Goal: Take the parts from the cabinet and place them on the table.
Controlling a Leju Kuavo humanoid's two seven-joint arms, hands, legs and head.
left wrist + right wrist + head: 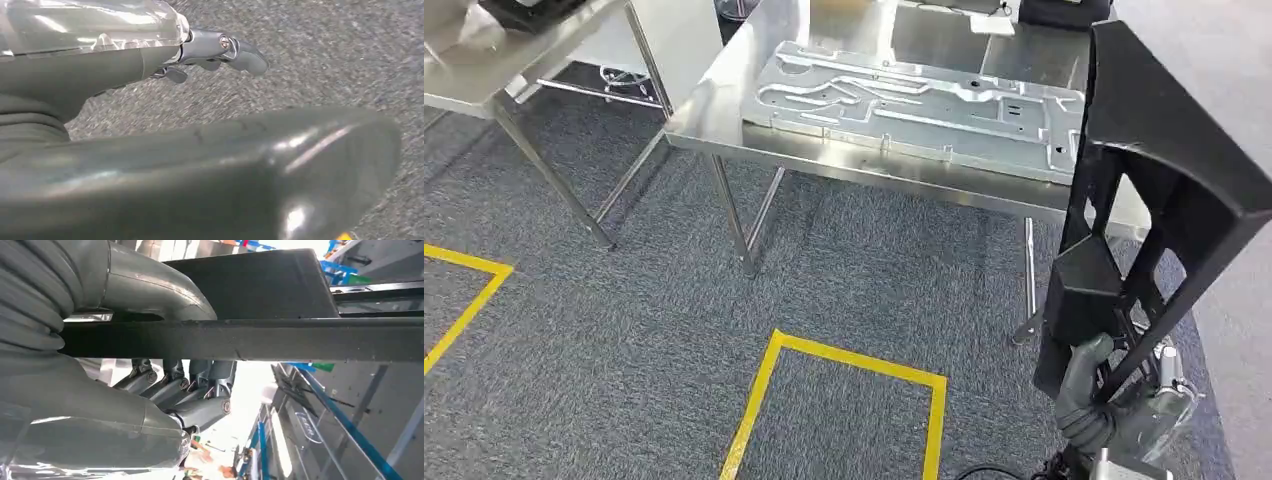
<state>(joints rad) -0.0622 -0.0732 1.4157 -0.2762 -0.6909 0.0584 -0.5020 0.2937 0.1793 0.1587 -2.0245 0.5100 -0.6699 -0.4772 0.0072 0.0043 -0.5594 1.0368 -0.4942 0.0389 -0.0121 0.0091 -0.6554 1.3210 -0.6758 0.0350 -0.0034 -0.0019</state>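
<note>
A tall black plastic frame part [1164, 170] stands upright at the right of the head view, and my right hand [1104, 400] grips it near its lower end. Up close, the thumb of this hand [125, 390] wraps over a black bar of the part [250, 337] and the fingers [175, 385] curl under it. A steel table [724, 90] stands ahead with a large flat metal plate [914, 105] lying on it. My left hand [100, 75] hangs over grey carpet and holds nothing, its fingers [240, 50] stretched out apart from the thumb.
A second steel table [514, 60] stands at the far left. Slanted table legs [734, 215] reach down to the grey carpet. Yellow tape lines [844, 360] mark boxes on the floor in front of me.
</note>
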